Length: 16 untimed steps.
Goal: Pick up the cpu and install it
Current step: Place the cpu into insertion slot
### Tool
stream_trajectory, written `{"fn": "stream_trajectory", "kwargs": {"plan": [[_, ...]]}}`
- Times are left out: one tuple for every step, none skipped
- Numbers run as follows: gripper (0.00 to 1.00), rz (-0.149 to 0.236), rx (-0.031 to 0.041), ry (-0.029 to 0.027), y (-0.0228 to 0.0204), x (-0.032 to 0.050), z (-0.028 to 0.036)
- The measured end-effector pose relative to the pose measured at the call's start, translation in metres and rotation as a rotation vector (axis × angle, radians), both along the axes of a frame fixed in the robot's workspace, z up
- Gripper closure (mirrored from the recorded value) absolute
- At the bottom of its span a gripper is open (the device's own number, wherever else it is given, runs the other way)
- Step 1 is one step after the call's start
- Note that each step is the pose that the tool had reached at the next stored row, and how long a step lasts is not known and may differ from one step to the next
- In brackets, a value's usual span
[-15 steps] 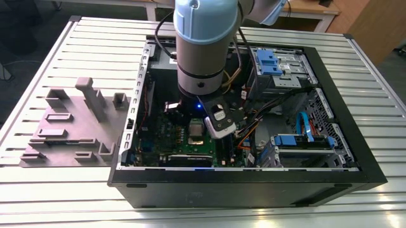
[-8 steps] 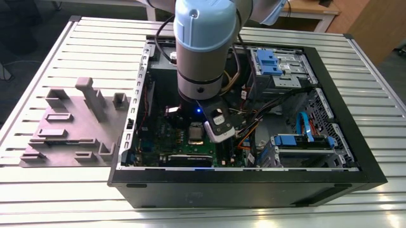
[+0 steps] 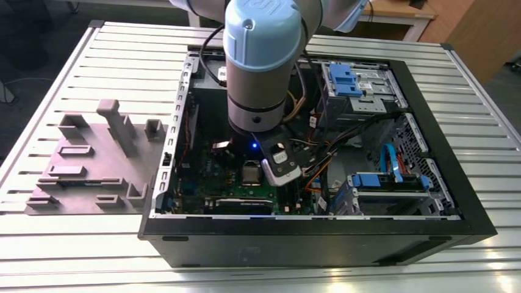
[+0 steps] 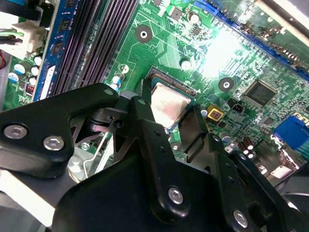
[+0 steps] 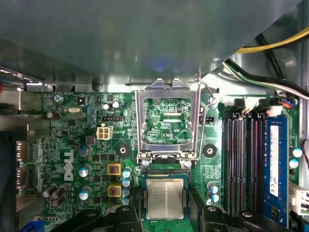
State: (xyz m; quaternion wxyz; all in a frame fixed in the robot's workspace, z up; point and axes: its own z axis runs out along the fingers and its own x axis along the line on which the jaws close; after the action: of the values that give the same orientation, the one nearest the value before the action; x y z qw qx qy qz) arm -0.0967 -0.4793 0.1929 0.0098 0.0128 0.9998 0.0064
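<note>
Grey moulded tray (image 3: 89,165): lay on the slatted metal table (image 3: 49,91) at the exterior view's left, just beside the open black computer case (image 3: 309,244).
Arm (image 3: 260,67): reached down into the case, over the green board (image 5: 72,145).
Load plate (image 5: 138,121): stood open beside the socket, its wire lever alongside.
Cpu (image 5: 165,199): silver-topped, held just over the dark socket frame, directly between the two fingers (image 4: 145,121).
Gripper (image 5: 168,212): hung low over the socket, closed to the cpu's width and gripping it. In the first wrist view, the fingers were against the chip's edges.
Memory slots (image 5: 241,159): ran alongside the socket, near one finger.
Blue drive cages (image 3: 350,79): sat toward the case's side at the exterior view's right.
</note>
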Motion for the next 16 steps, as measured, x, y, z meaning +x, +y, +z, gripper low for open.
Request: {"fn": "stream_trajectory", "kwargs": {"plan": [[0.53,0.0,-0.0001,-0.0001,0.0,0.0,0.0],[0.53,0.0,-0.0002,0.0,0.0,0.0,0.0],[0.53,0.0,-0.0002,0.0,0.0,0.0,0.0],[0.53,0.0,0.0,-0.0001,0.0,0.0,-0.0001],[0.53,0.0,0.0001,-0.0002,0.0,0.0003,-0.0002],[0.53,0.0,0.0001,-0.0002,0.0001,0.0006,-0.0003],[0.53,0.0,-0.0003,-0.0002,0.0,0.0006,-0.0003],[0.53,0.0,-0.0008,-0.0003,0.0001,0.0007,-0.0005],[0.53,0.0,-0.0014,-0.0002,0.0001,0.0007,-0.001],[0.53,0.0,-0.002,-0.0002,0.0,0.0007,-0.0016],[0.53,0.0,-0.0023,-0.0002,0.0,0.0007,-0.0022],[0.53,0.0,-0.0027,-0.0001,-0.0001,0.0007,-0.0023],[0.53,0.0,-0.0028,0.0,-0.0001,0.0007,-0.0023],[0.53,0.0,-0.0029,0.0,-0.0001,0.0007,-0.0025],[0.53,0.0,-0.003,-0.0003,0.0,0.0007,-0.0031],[0.53,0.0,-0.0038,-0.0002,0.0,0.0007,-0.0036]]}}
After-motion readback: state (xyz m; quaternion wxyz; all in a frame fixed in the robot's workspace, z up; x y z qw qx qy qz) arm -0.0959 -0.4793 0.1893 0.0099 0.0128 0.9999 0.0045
